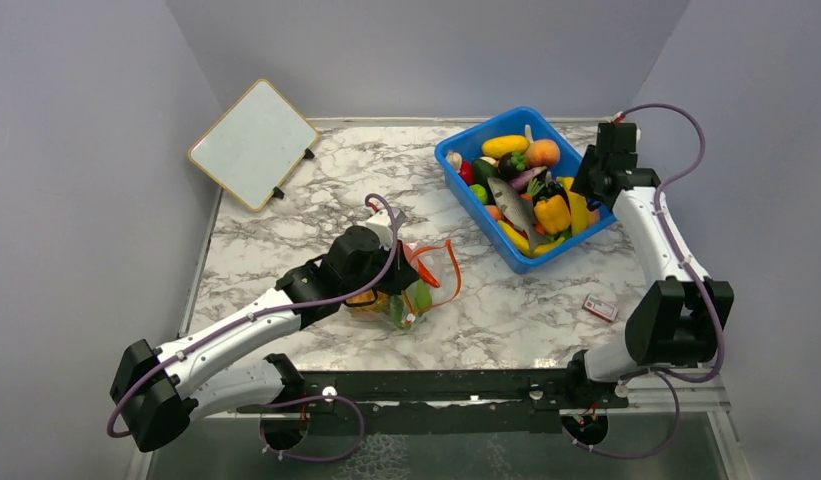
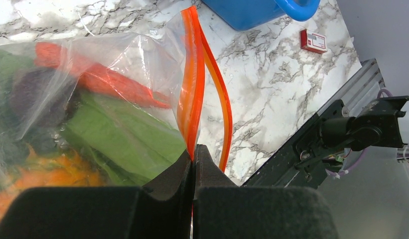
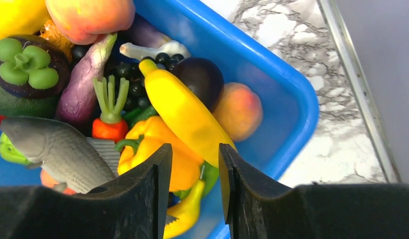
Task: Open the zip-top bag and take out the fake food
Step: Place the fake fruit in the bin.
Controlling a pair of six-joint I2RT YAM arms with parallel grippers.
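While the left claw keeps its jaws pressed tight on one lip of the thin orange zip strip, the clear, crinkly plastic zip-top bag lies on the grey-veined marble table just ahead of the left arm. The strip's other lip bows away to the right, so the mouth stands parted. I judge this pinch is meant to anchor one side while the contents come out. The fake food inside includes a long green leaf, a red-orange piece and something orange, all pressed against the film.

Well apart, the right claw hangs over the blue plastic bin of toy produce. Its jaws are partly apart with nothing between them, and a yellow squash and a yellow pepper lie below the gap. That position would suit dropping off removed pieces.

Only the left wrist view shows the pinch and the two separated lips; from above, the strip is just an orange loop. The right wrist view alone shows the empty gap. The overhead view shows bag and bin together.
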